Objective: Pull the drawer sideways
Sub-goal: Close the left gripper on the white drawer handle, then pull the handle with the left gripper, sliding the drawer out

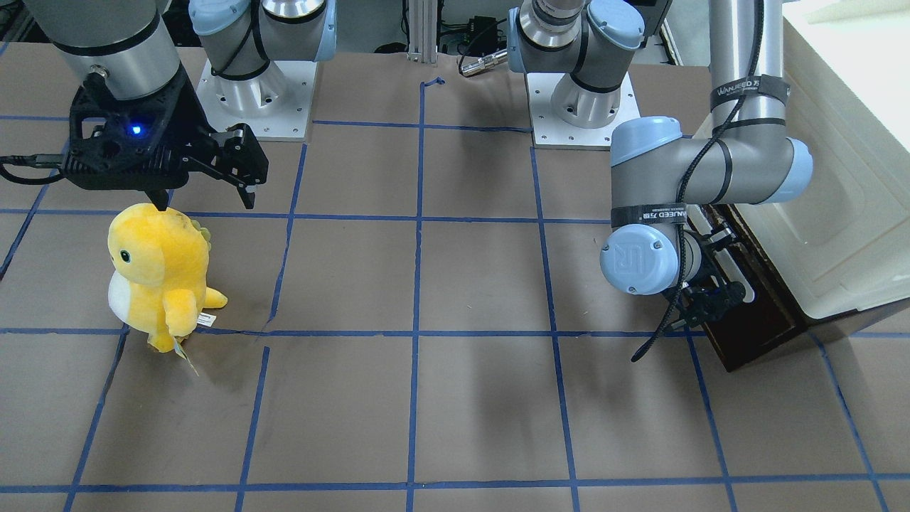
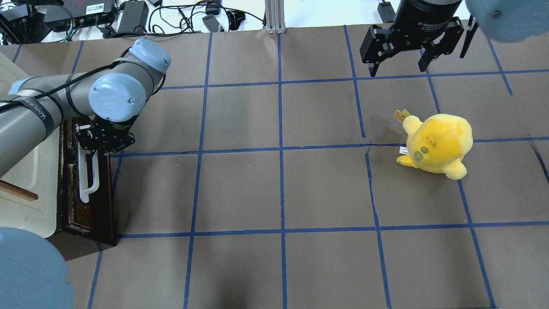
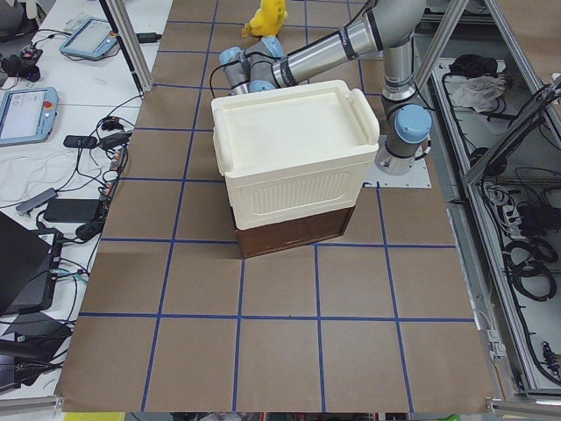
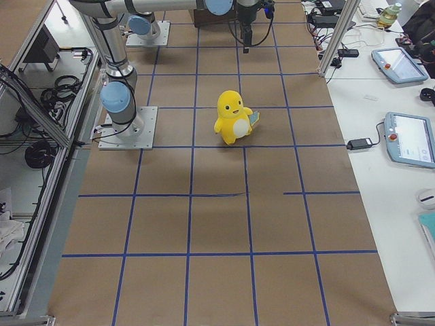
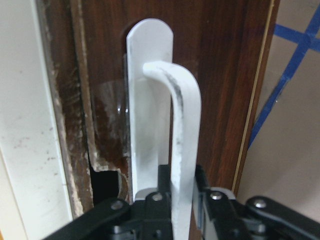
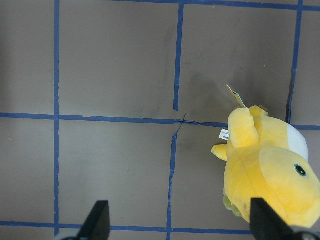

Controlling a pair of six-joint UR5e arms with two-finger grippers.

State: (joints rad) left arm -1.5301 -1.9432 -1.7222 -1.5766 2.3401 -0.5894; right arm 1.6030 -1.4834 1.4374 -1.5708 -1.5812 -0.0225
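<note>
Grasp looks made but the pull not begun: left gripper pinches the handle of the drawer, seemingly fully in under the cabinet at the table's left end, while right gripper hangs wide near the toy.

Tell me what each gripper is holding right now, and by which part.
Left gripper is shut on the white bar handle of the drawer, a finger on each side of the bar. Right gripper is open and holds nothing.
</note>
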